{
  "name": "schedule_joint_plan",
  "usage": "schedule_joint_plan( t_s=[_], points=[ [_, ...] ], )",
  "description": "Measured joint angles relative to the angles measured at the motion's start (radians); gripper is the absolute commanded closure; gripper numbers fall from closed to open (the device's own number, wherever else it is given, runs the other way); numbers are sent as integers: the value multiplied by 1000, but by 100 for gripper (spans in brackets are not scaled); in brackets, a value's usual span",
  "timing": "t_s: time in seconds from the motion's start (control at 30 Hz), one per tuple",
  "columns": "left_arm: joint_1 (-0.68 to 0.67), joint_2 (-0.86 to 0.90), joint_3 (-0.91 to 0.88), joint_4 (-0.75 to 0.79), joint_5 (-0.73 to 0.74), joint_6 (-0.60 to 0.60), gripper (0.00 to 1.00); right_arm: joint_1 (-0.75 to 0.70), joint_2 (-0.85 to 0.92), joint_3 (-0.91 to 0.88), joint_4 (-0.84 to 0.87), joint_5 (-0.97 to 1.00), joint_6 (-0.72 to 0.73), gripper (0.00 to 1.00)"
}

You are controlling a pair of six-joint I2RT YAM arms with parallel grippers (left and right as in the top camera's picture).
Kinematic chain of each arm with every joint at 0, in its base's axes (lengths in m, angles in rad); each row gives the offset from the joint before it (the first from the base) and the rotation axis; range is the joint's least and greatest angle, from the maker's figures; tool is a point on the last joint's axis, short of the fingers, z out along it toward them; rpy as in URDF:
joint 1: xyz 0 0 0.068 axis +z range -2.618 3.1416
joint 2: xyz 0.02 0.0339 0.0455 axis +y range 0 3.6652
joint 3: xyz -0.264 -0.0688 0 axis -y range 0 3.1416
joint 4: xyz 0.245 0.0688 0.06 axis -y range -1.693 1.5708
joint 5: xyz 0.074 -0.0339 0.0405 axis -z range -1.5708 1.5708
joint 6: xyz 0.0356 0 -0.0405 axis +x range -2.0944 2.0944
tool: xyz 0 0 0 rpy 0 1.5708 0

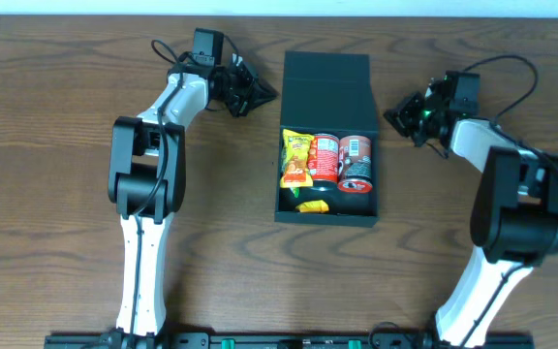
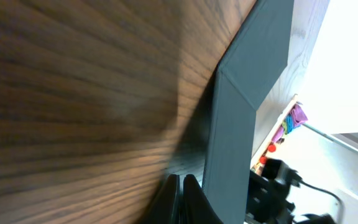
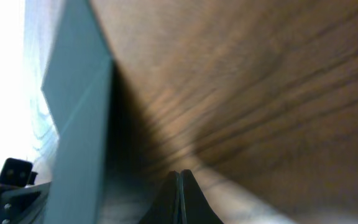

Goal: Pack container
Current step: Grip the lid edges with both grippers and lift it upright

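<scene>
The dark teal container (image 1: pixel 326 215) sits at the table's middle with its flap lid (image 1: pixel 326 89) lying open behind it. Inside are a yellow snack bag (image 1: pixel 296 157), two red cans (image 1: pixel 325 158) (image 1: pixel 356 161) and a small yellow item (image 1: pixel 312 206). My left gripper (image 1: pixel 267 95) is shut and empty, just left of the lid; its wrist view shows its fingertips (image 2: pixel 182 182) beside the lid's edge (image 2: pixel 241 106). My right gripper (image 1: pixel 391 114) is shut and empty, just right of the lid; its fingertips (image 3: pixel 180 175) are near the container wall (image 3: pixel 79 124).
The wooden table (image 1: pixel 56 145) lies all around the container. Both arm bases stand at the front edge. Cables trail behind each wrist at the back.
</scene>
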Motion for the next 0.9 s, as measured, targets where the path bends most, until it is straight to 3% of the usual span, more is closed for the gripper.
schedule_joint_plan(
  t_s=[0.53,0.9],
  points=[
    [-58,0,0,77,60,-95,94,33,33,0,183,-126,143,98],
    [-15,0,0,141,135,-100,94,32,34,0,219,-192,179,99]
  ],
)
